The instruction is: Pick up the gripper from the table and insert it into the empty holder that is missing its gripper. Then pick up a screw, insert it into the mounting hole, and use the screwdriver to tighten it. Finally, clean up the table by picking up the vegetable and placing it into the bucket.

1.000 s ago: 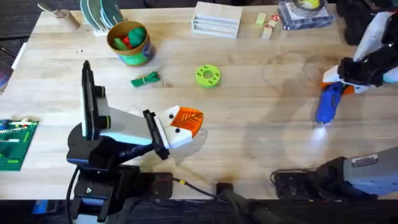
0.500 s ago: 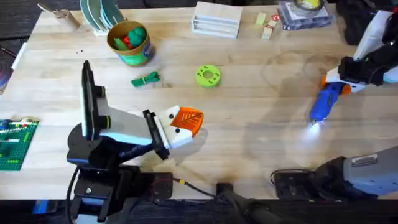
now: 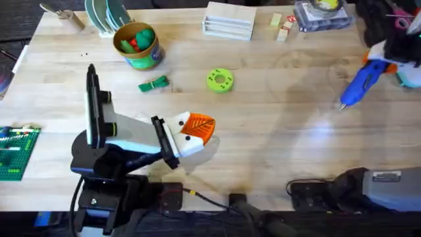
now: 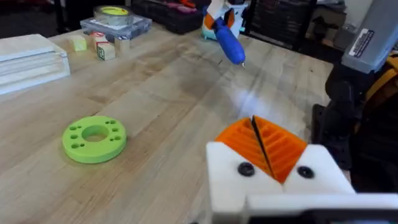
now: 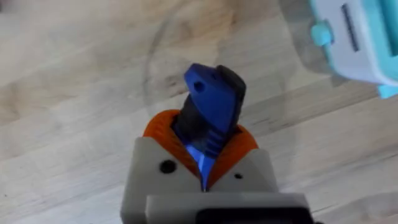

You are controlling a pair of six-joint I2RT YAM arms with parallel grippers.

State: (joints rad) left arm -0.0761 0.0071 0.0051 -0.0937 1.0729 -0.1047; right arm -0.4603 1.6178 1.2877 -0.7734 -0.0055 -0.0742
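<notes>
My right gripper (image 3: 383,63) hangs over the table's far right edge, shut on the screwdriver (image 3: 359,86). The tool's blue handle (image 5: 210,106) sits between the orange pads and its metal tip points down toward the middle of the table. Near the front left, my left gripper (image 3: 199,129) rests low with its orange pads (image 4: 273,144) pressed together and nothing between them. The dark green vegetable (image 3: 154,84) lies on the wood just in front of the bucket (image 3: 142,62), which holds green and red toys. The loose gripper, the empty holder and the screw are out of view.
A lime-green disc (image 3: 220,80) lies mid-table. Along the back edge stand a white box (image 3: 229,20), small blocks (image 3: 283,27), a clear case (image 3: 321,16) and a plate rack (image 3: 105,14). A green brick plate (image 3: 16,153) lies front left. A light-blue object (image 5: 357,37) is beside the right gripper.
The right gripper has carried the screwdriver up and toward the far right edge, swinging its tip from pointing down at the table to slanting inward. The left arm has stayed still.
</notes>
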